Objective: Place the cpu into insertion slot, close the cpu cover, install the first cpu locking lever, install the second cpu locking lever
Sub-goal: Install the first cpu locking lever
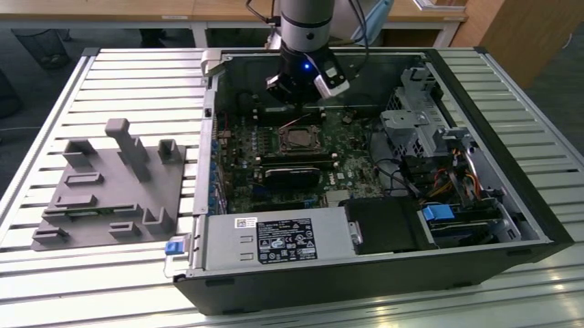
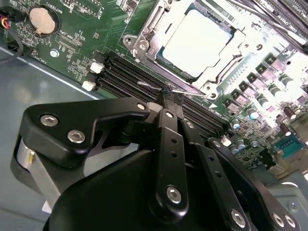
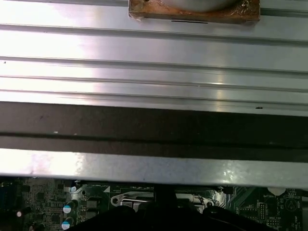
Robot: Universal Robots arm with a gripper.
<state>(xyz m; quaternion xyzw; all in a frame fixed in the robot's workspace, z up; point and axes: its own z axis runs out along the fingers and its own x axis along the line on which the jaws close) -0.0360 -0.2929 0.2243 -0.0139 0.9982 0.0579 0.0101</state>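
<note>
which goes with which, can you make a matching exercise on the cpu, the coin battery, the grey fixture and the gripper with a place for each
1 cpu
2 coin battery
3 grey fixture
4 gripper

a on the slatted table
b inside the window of the cpu cover
c above the long black slots
d on the green board, far from the socket

Pairs: 1-b, 2-d, 3-a, 4-c

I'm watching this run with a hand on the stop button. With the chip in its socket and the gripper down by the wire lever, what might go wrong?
1. The gripper sits at the thin locking lever; it might slip off that wire and leave it unlatched.
2. The memory slots lie beside the gripper, so a slip could strike them.
3. If the cpu cover isn't flat on the cpu, pressing may strain it.
</note>
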